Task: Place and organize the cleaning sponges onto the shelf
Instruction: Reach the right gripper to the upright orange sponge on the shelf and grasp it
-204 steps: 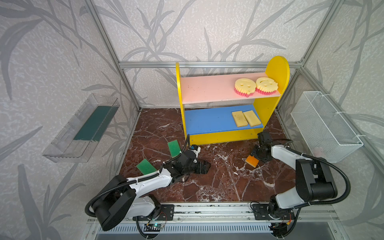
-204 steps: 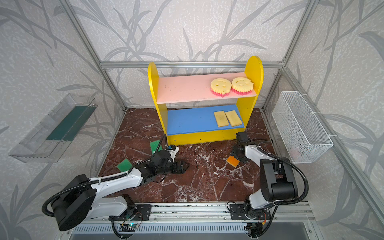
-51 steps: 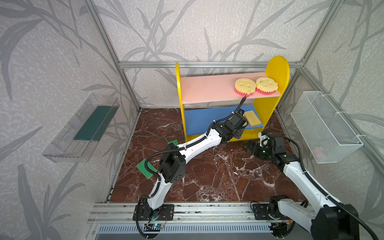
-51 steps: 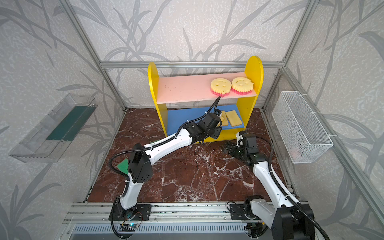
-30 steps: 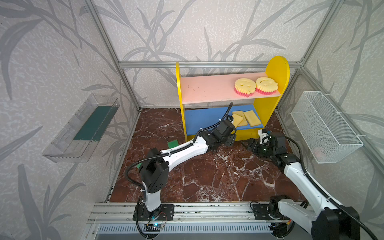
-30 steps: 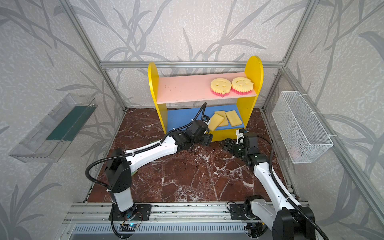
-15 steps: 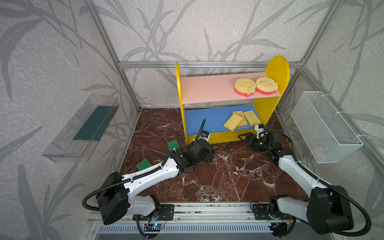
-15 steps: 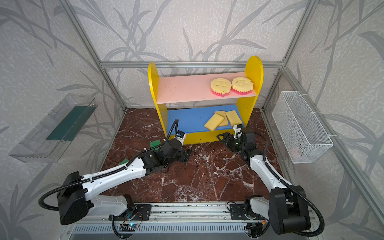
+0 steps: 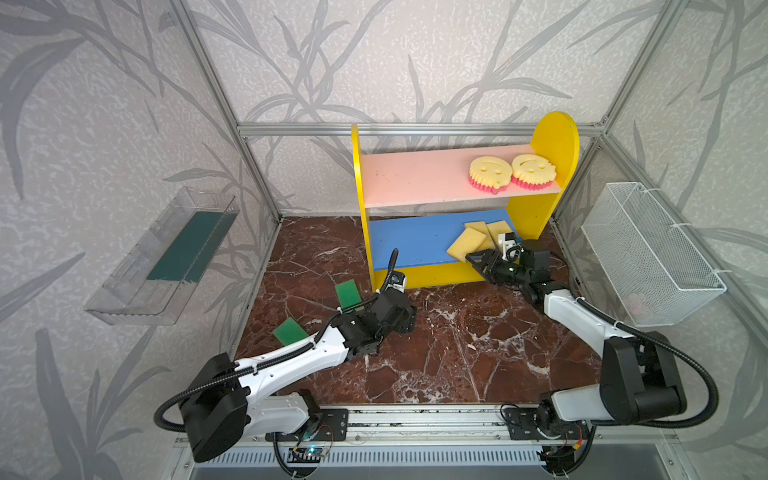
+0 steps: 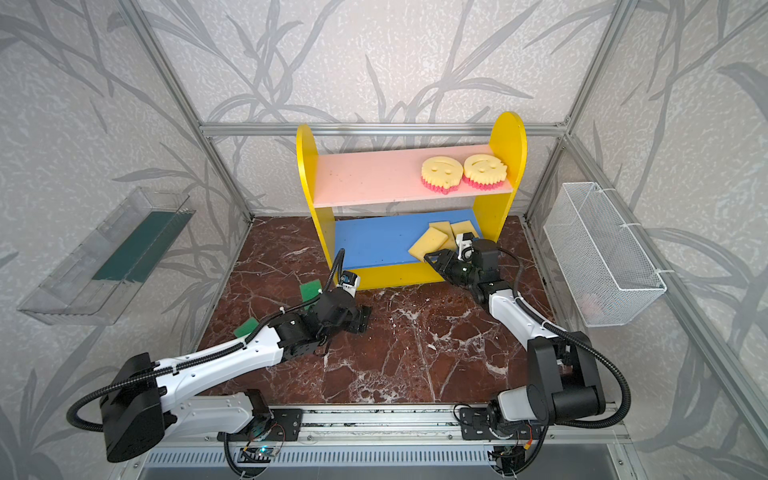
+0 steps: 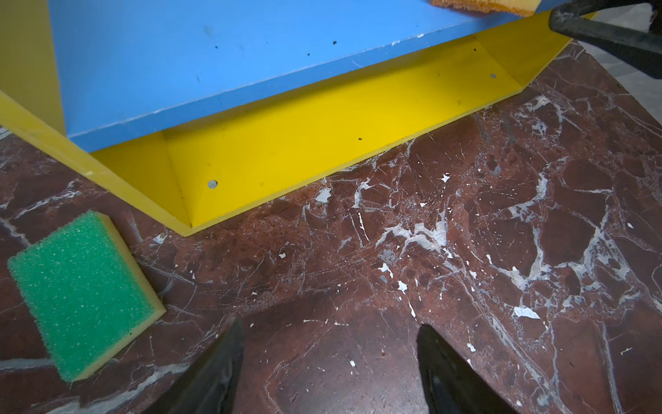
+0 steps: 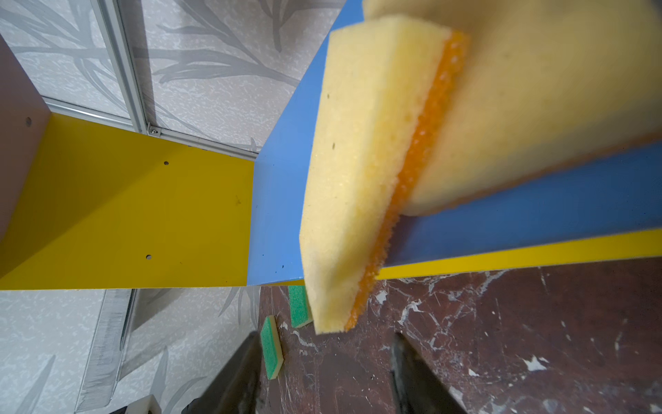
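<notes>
The shelf (image 9: 415, 187) holds two round yellow smiley sponges (image 9: 489, 173) (image 9: 533, 169) on its pink board. Three pale yellow sponges lie at the right of the blue board (image 9: 407, 245). The front one (image 9: 466, 244) (image 12: 358, 161) sits askew, orange face down, with a corner past the board's edge. My right gripper (image 9: 473, 262) (image 12: 324, 340) is at that edge, open, with the sponge just beyond its tips. My left gripper (image 9: 409, 320) (image 11: 329, 326) hovers open and empty over the floor by the shelf's front left. Two green-faced sponges (image 9: 348, 293) (image 9: 291, 331) lie on the floor; the nearer one (image 11: 82, 294) is beside my left gripper.
A clear tray with a dark green bottom (image 9: 166, 257) hangs on the left wall. A white wire basket (image 9: 648, 253) hangs on the right wall. The floor is red-brown marble (image 9: 457, 353), with metal frame posts at the corners.
My left arm has drawn back from the shelf to the floor, leaving the askew yellow sponge on the blue board. My right gripper has moved up to the board's front edge, jaws part open.
</notes>
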Motion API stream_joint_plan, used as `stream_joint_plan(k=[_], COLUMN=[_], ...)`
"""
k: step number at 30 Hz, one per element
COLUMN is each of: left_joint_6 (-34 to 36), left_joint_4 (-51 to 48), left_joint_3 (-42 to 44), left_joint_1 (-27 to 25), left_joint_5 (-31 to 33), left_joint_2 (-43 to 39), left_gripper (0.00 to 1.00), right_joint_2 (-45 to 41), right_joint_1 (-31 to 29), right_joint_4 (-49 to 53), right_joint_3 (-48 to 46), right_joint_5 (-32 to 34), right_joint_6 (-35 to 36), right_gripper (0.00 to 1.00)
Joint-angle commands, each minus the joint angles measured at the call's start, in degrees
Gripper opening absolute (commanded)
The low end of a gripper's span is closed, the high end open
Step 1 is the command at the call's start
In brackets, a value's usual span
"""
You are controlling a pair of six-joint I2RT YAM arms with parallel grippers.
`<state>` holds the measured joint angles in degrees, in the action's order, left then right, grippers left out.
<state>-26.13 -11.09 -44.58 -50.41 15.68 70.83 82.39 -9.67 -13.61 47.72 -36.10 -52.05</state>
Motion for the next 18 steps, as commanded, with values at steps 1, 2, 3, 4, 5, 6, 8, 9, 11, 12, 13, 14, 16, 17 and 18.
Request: stream_joint_plan(k=[1, 2, 3, 4, 5, 6, 8, 9, 11, 12, 13, 14, 16, 17, 18], left_joint_6=[-1.57, -1.71, -1.74, -1.73, -1.57, -1.47, -1.37, -1.3, -1.35, -1.38, -1.42, -1.46, -1.46, -1.51, -1.55], left_joint_4=[1.32, 1.58, 1.83, 2.08, 2.19, 2.21, 2.04, 1.96, 2.1, 2.28, 2.37, 2.39, 2.38, 2.31, 2.3], left_joint_3=[1.09, 1.3, 1.55, 1.64, 1.71, 1.69, 1.61, 1.55, 1.67, 1.82, 1.89, 1.95, 1.99, 2.0, 1.99], left_joint_1=[0.56, 0.64, 0.67, 0.64, 0.82, 0.95, 1.41, 1.54, 1.72, 1.81, 1.89, 1.94, 2.03, 2.04, 2.11], left_joint_5=[-0.17, -0.45, -0.57, -0.65, -0.65, -0.57, -0.8, -0.84, -0.96, -1.0, -1.05, -1.09, -1.09, -1.09, -1.2], left_joint_2=[0.74, 0.88, 0.81, 0.85, 0.89, 0.88, 0.98, 0.94, 0.66, 0.61, 0.55, 0.63, 0.8, 0.76, 0.77], left_gripper=[0.77, 0.77, 0.77, 0.76, 0.77, 0.77, 0.76, 0.76, 0.77, 0.76, 0.76, 0.76, 0.76, 0.76, 0.76], right_joint_2=[1.33, 1.67, 2.1, 2.39, 2.74, 3.07, 3.66, 3.93, 4.31, 4.4, 4.51, 4.6, 4.71, 4.75, 4.8], right_joint_1=[-0.61, -0.61, -0.61, -0.69, -0.7, -0.78, -0.79, -0.79, -0.81, -0.79, -0.8, -0.79, -0.8, -0.81, -0.82], right_joint_4=[-2.23, -2.47, -2.55, -2.64, -2.77, -3.07, -3.43, -3.68, -4.31, -4.49, -4.62, -4.85, -5.28, -5.46, -5.56], right_joint_3=[1.65, 1.8, 1.97, 2.1, 2.26, 2.37, 2.61, 2.63, 2.72, 2.71, 2.8, 2.81, 2.9, 2.9, 2.89], right_joint_5=[-0.39, -0.4, -0.38, -0.39, -0.3, -0.22, -0.12, -0.11, -0.03, 0.06, 0.14, 0.15, 0.24, 0.28, 0.32], right_joint_6=[-0.8, -0.86, -0.99, -1.02, -1.08, -1.15, -1.38, -1.51, -1.87, -1.98, -2.01, -2.0, -2.09, -2.14, -2.17], right_gripper=[0.56, 0.56, 0.56, 0.56, 0.56, 0.56, 0.56, 0.56, 0.56, 0.55, 0.55, 0.53, 0.52, 0.51, 0.5])
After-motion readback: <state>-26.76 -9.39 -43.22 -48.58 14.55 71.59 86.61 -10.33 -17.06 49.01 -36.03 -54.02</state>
